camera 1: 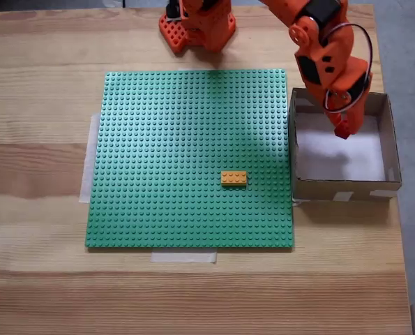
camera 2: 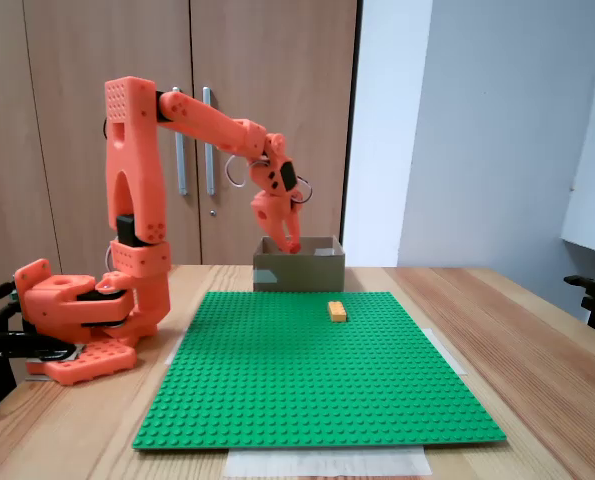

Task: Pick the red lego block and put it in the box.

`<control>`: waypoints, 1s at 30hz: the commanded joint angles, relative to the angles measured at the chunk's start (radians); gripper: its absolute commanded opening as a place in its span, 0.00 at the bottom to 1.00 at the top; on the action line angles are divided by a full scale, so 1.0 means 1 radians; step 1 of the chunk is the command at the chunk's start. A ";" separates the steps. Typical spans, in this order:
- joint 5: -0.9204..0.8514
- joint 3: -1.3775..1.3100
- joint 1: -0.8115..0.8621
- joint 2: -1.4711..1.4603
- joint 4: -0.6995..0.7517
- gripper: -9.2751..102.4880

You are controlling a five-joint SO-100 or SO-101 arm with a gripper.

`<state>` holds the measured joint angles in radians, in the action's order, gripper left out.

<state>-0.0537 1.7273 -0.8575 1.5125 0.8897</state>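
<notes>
The gripper (camera 1: 344,130) hangs over the box (camera 1: 389,132), clamping the red block (camera 1: 342,131); only the release remains.

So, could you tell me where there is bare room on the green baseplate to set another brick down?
Nearly all of the green baseplate is bare: everything left of and above the orange-yellow brick, plus the strip below it. The crowded spot is the box at the right edge, where the gripper hangs over the floor.
</notes>
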 commanded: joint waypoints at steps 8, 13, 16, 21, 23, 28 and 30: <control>-0.029 -0.129 0.028 -0.104 -0.018 0.08; -0.029 -0.186 0.034 -0.161 -0.008 0.08; -0.015 -0.209 0.037 -0.189 0.009 0.08; -0.014 -0.224 0.037 -0.219 0.028 0.11; -0.012 -0.224 0.035 -0.224 0.025 0.14; 0.008 -0.222 0.029 -0.227 0.011 0.18; 0.017 -0.221 0.028 -0.229 0.011 0.19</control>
<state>-0.0476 1.5478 -0.8299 1.2793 0.9097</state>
